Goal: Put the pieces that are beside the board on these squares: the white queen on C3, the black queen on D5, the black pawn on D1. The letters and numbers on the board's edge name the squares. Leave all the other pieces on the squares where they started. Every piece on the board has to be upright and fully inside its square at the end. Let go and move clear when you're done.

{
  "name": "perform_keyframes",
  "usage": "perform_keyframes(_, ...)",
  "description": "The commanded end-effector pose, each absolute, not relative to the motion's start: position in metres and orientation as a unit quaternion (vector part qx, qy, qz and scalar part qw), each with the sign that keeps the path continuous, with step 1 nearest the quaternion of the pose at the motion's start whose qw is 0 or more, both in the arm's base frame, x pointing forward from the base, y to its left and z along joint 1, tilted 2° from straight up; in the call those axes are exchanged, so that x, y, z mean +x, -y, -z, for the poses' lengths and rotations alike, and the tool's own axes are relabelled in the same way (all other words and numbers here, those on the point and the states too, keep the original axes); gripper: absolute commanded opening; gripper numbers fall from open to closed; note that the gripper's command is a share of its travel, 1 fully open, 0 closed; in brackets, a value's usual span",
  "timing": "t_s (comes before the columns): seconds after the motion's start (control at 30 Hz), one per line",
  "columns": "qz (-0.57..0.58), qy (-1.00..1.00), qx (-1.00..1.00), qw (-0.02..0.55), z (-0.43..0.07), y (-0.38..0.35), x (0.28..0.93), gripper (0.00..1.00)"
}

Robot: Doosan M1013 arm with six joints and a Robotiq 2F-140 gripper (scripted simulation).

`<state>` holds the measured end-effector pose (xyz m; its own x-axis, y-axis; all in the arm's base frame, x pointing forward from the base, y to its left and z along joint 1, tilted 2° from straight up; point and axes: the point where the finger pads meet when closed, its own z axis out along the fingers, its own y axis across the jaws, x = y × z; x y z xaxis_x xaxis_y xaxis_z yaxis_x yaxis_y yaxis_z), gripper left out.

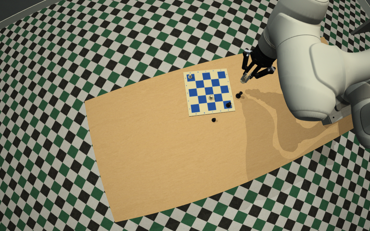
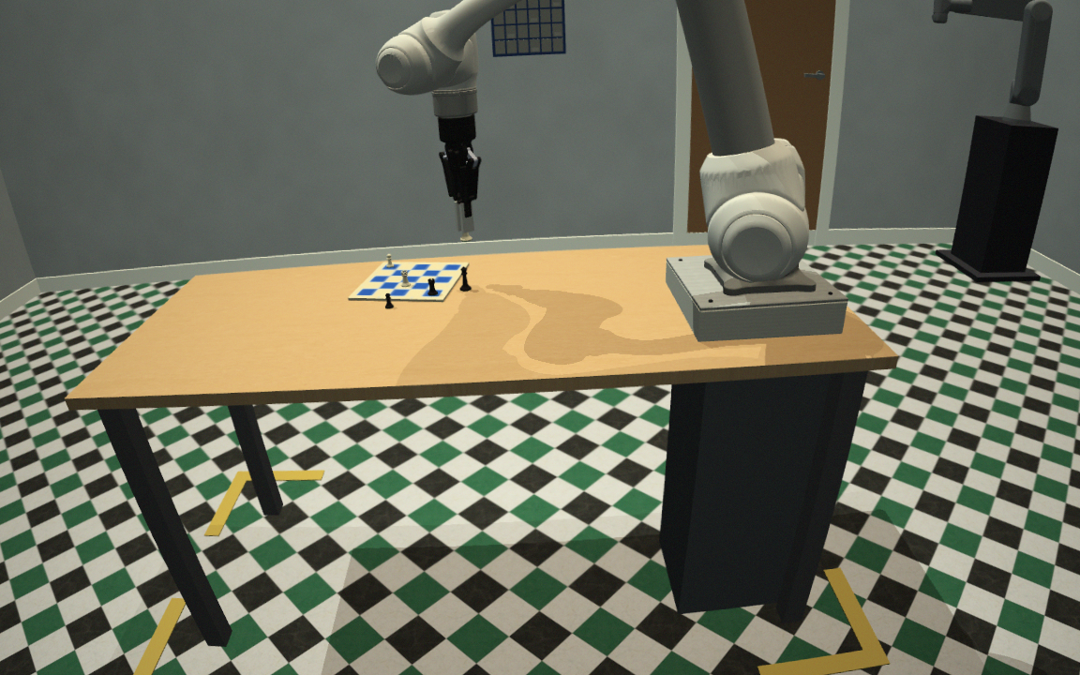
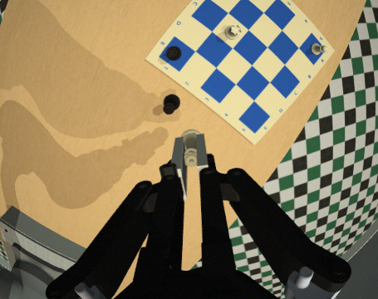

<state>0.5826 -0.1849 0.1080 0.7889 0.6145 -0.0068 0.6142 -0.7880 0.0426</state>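
We see the white queen (image 2: pixel 465 225) clamped between the jaws of the gripper (image 1: pixel 246 76), hanging upright well above the surface (image 2: pixel 292 344), off the right edge of the board (image 1: pixel 191 112). On the surface just beside that edge stands the black queen (image 1: pixel 239 94), and the black pawn (image 1: pixel 213 119) stands just off the board's near edge. On the board itself we find a black piece (image 1: pixel 228 104) in the near right corner square, a white piece (image 1: pixel 210 97) near the middle and another white piece (image 1: pixel 190 76) in the far left corner.
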Motion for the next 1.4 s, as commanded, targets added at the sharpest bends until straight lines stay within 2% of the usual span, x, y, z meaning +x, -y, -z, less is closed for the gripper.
perform_keyframes(0.0,-0.004,-0.325,0.946,0.021,-0.108,0.185,0.583,0.0)
perform_keyframes(0.1,-0.003,-0.354,0.935,0.021,-0.11,0.187,0.594,0.0)
perform_keyframes(0.2,0.0,-0.471,0.882,0.022,-0.115,0.196,0.642,0.0)
perform_keyframes(0.27,0.0,-0.471,0.882,0.022,-0.115,0.196,0.642,0.0)
perform_keyframes(0.33,0.002,-0.545,0.838,0.022,-0.117,0.202,0.68,0.0)
perform_keyframes(0.5,0.004,-0.638,0.77,0.021,-0.118,0.207,0.716,0.0)
perform_keyframes(1.07,0.004,-0.646,0.763,0.021,-0.117,0.207,0.719,0.0)
perform_keyframes(1.37,0.004,-0.646,0.763,0.021,-0.096,0.208,0.72,0.0)
